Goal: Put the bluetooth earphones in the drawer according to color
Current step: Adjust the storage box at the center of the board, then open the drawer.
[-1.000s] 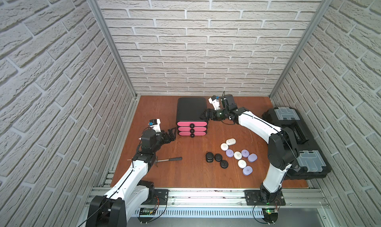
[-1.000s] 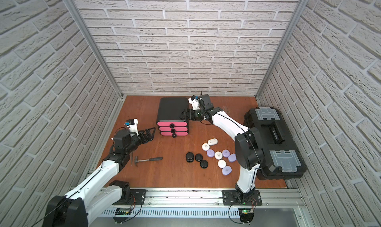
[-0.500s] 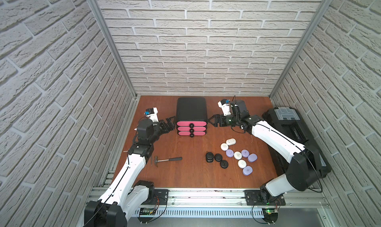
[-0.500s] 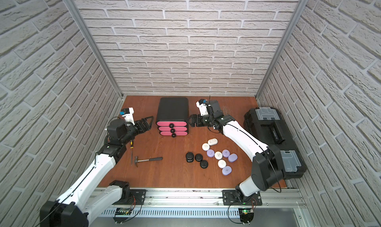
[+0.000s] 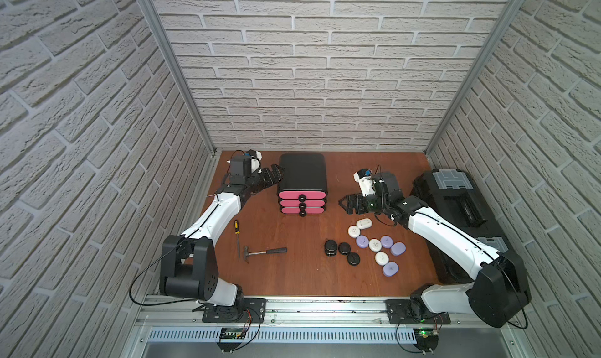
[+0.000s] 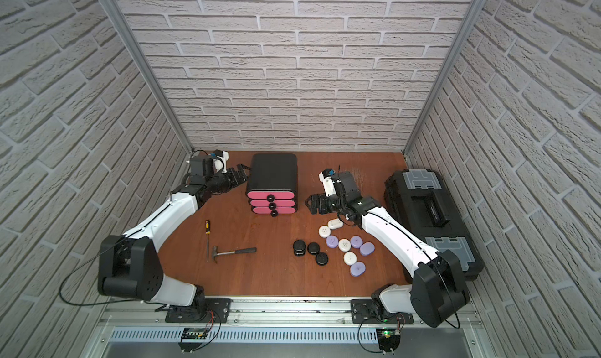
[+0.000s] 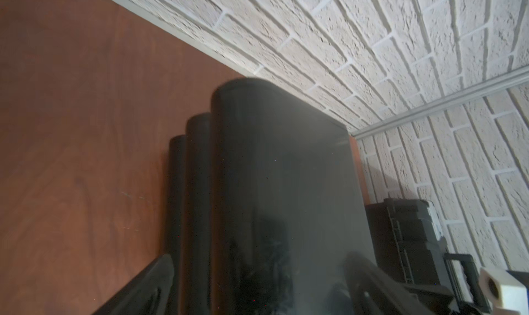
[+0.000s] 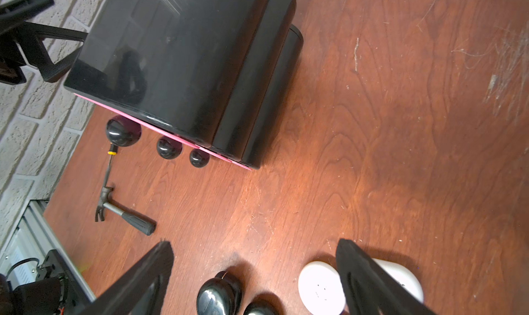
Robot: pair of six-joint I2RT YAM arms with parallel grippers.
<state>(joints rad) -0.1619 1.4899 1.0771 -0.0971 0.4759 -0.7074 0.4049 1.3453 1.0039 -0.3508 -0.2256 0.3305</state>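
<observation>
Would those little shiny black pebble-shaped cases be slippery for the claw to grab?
The glossy black pebble-shaped cases show reflections and rounded edges, so they may squirt from a pinch. Small plastic, likely light and stiff. Lying flat on the wooden table, they should slide rather than roll.

A reddish-brown wooden tabletop is enclosed on three sides by white brick-patterned walls. In both top views a small hammer with a grey metal head and a black grip is seen lying flat on the left half of the tabletop. A slim screwdriver with a yellow-and-black handle is laid just beside the hammer's head; whether the two touch cannot be told. A large black toolbox with grey latches is set along the right edge, its lid apparently closed. Pale scratches are seen on the wood in the right wrist view. A metal rail is fitted along the front edge.
</observation>
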